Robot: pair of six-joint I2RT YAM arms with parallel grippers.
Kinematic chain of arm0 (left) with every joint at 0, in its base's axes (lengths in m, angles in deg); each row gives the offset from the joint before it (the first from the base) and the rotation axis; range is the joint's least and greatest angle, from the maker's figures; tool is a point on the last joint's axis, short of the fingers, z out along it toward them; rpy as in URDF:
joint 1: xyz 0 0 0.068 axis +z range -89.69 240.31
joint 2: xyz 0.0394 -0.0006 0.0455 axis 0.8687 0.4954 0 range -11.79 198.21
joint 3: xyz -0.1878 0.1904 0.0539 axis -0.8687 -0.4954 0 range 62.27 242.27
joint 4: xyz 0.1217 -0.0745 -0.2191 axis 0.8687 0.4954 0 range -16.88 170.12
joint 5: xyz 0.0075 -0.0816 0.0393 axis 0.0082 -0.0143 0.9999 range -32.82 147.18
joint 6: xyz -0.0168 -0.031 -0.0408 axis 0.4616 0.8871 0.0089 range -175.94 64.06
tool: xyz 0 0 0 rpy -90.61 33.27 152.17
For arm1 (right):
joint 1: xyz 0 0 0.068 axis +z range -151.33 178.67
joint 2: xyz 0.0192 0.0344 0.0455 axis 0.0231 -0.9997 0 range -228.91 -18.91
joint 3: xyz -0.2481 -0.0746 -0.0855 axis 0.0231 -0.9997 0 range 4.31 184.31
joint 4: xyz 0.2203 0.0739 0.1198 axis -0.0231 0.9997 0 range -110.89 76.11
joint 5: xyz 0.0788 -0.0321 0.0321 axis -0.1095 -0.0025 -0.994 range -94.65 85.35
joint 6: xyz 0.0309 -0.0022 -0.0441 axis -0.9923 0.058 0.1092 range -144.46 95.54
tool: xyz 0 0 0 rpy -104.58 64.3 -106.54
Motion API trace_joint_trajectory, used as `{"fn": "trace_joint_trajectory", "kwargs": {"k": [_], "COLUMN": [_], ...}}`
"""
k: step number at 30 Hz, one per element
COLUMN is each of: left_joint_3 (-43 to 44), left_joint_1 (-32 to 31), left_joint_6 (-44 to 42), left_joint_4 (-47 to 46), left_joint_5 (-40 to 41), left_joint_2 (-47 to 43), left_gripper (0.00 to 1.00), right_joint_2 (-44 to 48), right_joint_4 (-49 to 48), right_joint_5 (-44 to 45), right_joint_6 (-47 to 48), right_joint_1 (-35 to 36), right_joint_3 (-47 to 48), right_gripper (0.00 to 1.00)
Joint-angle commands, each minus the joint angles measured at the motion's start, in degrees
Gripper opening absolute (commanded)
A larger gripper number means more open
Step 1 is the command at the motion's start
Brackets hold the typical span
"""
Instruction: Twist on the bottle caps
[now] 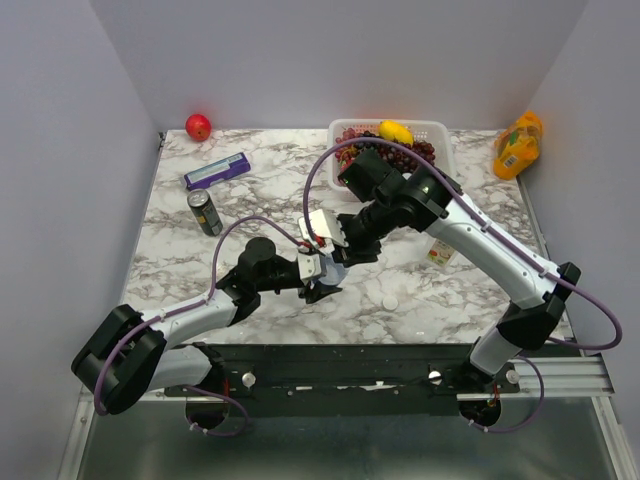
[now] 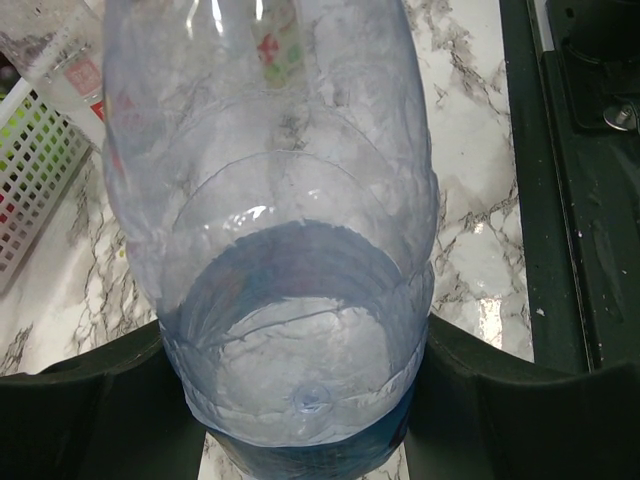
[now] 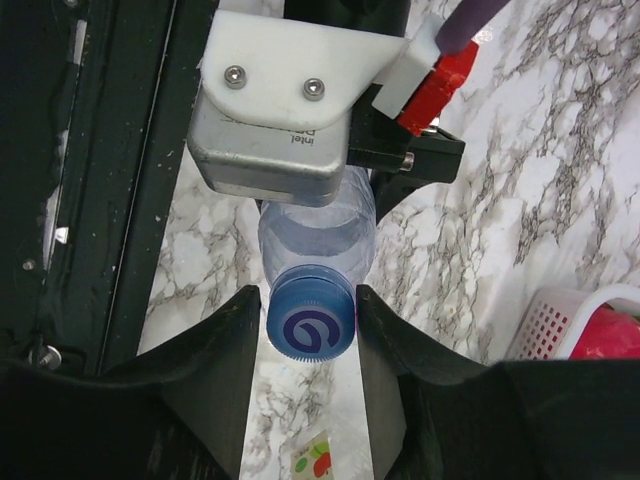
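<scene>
My left gripper [image 1: 322, 288] [image 2: 305, 400] is shut on a clear bottle [image 1: 334, 271] [image 2: 270, 200] with a blue label and holds it tilted over the table's middle. A blue cap [image 3: 311, 322] sits on that bottle's neck [image 3: 318, 225]. My right gripper [image 1: 339, 257] [image 3: 308, 335] is closing on the blue cap, one finger on each side. A white cap [image 1: 388, 300] lies loose on the marble to the right. A bottle with a red-and-green label [image 1: 440, 250] stands behind my right arm. A third bottle is in view.
A dark can [image 1: 205, 212] and a purple box [image 1: 217, 171] are at the back left, with a red apple [image 1: 198, 126] in the corner. A white basket [image 1: 440, 128] of fruit stands at the back middle. An orange juice bottle [image 1: 518, 145] is at the back right.
</scene>
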Motion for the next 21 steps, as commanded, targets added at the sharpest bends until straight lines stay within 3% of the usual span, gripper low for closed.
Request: {"fn": "trace_joint_trajectory", "kwargs": {"k": [1,10,17,20,21], "left_joint_3": [-0.3,-0.4,-0.8,-1.0,-1.0], "left_joint_1": [0.1,0.0,-1.4,-2.2,-2.9], "left_joint_6": [0.0,1.1,0.4,-0.3,-0.5], "left_joint_4": [-3.3,-4.8,-8.6,-10.1,-10.7], "left_joint_5": [2.6,6.8,17.6,23.1,24.5], "left_joint_2": [-0.4,-0.4,-0.6,-0.3,-0.2], "left_gripper": [0.0,0.0,0.0,0.0,0.0], "right_joint_2": [-1.6,-4.2,-5.9,-7.6,-8.0], "right_joint_4": [11.2,10.7,7.7,7.2,7.2], "right_joint_5": [-0.4,-3.6,-3.1,-2.1,-2.2], "right_joint_6": [-5.1,-13.0,-21.6,-26.4,-27.6], "right_joint_1": [-1.5,-3.5,-5.3,-6.0,-6.3], "right_joint_3": [0.9,2.2,2.6,4.5,4.8], "right_gripper": [0.47,0.36,0.31,0.16,0.05]}}
